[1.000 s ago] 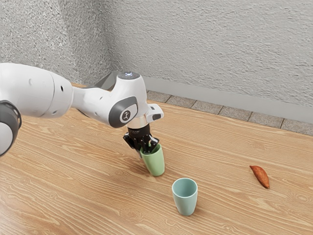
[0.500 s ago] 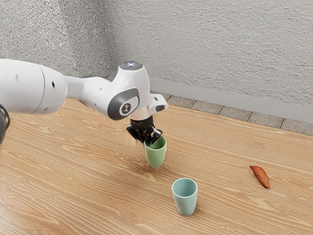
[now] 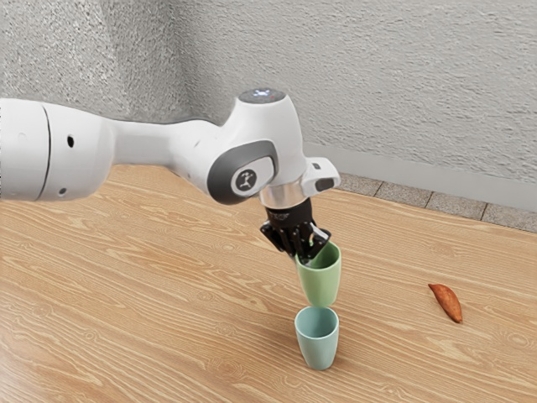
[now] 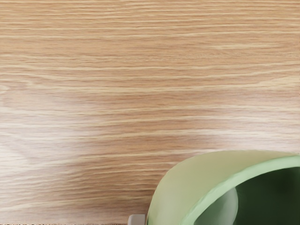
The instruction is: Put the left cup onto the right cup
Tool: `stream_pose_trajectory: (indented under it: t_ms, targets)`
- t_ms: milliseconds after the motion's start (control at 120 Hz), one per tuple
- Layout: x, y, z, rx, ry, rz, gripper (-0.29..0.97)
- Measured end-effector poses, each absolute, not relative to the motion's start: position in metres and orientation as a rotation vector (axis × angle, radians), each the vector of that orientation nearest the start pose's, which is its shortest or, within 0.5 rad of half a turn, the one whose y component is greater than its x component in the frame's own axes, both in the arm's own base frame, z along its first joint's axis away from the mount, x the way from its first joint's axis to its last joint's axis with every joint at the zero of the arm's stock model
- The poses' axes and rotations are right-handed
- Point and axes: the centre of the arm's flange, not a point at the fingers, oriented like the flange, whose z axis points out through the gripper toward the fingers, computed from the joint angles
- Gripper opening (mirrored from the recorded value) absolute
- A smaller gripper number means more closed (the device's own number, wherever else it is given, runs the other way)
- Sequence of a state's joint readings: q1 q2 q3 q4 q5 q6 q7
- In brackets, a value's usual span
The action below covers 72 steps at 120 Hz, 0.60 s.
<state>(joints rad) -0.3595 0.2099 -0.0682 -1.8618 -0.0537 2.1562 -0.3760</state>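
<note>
While the white arm (image 3: 252, 159) stretches in from the exterior view's left, its black jaws are clamped on the rim of the green cup (image 3: 320, 275), gripping the side of the rim nearest the arm. The green cup hangs clear of the wooden worktop (image 3: 126, 277), mouth up and leaning slightly. It is directly over the pale blue cup (image 3: 317, 336), which stands upright on the wood. The green cup's base sits right at the blue cup's rim in the exterior view; whether the two touch cannot be told. Well apart from both cups, toward the exterior view's right, a small orange-red tapered object (image 3: 445, 302) lies on the worktop. A rough grey wall (image 3: 377, 75) rises behind, with a strip of grey tiles (image 3: 453, 203) along its foot. From the wrist camera, the green cup's (image 4: 225, 187) curved lip and dark inside show close under the hand, with bare wood grain (image 4: 140, 70) beyond it.
</note>
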Motion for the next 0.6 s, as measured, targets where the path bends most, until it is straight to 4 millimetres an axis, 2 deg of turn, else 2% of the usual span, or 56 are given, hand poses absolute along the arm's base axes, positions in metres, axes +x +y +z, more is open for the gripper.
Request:
stream_pose_trajectory:
  t_ms: [183,308,425,600]
  targets:
    - [0.570,-0.259,0.407,-3.233,-0.006,-0.067,-0.11]
    - [0.572,-0.264,0.413,-3.239,-0.012,-0.083,-0.10]
    - [0.564,-0.267,0.420,-3.242,-0.014,-0.090,-0.10]
    - [0.553,-0.264,0.418,-3.236,-0.034,-0.066,-0.10]
